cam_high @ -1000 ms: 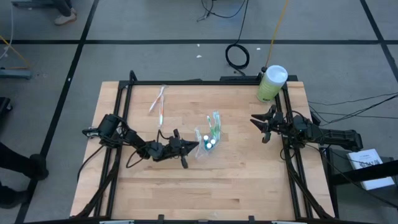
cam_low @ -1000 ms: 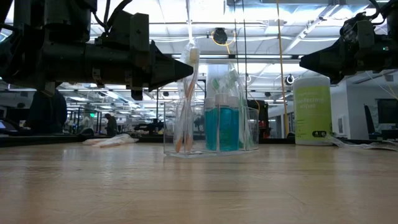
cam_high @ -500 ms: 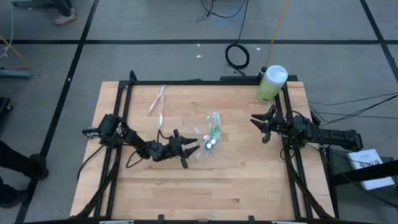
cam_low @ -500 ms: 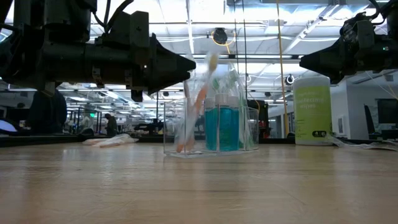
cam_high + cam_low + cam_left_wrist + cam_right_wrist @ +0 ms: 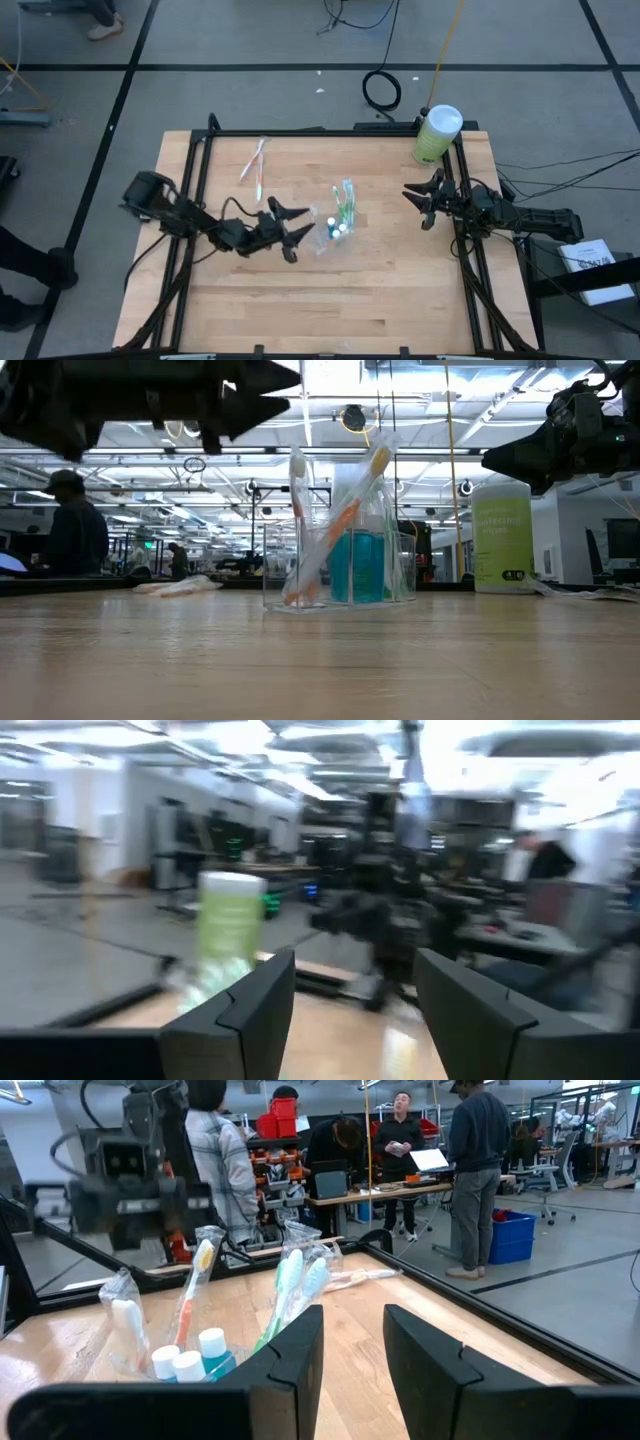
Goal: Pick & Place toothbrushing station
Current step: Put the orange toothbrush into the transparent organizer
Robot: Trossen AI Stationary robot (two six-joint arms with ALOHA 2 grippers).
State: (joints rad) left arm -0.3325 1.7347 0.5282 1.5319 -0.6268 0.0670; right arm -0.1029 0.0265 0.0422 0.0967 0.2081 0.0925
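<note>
Seen from above, a wooden table (image 5: 400, 300) holds two dark robot arms. The left gripper (image 5: 296, 222) sits just beside the clear plastic holder (image 5: 328, 228) at the table's middle, its two fingers spread wide apart and holding nothing; the gap between the dark fingers (image 5: 250, 1010) in its wrist view is bare. Its arm reaches in high from the table's left edge, stretched toward the centre, and in the level view it hangs above the tabletop, higher than the holder's rim. The holder stands upright on the table. Inside it, a toothbrush with an orange-pink handle (image 5: 335, 525) leans at a slant, its head poking above the rim, beside white-capped blue bottles (image 5: 190, 1358) and green-white toothbrushes (image 5: 346, 200) that tilt out toward the far side. A wrapped pink-white toothbrush (image 5: 256, 165) lies flat on the table near the far left corner, well apart from the holder. The right gripper (image 5: 420, 204) waits near the table's right edge, fingers parted and holding nothing, pointing toward the holder. A pale-green canister with a white lid (image 5: 437, 134) stands at the far right corner.
</note>
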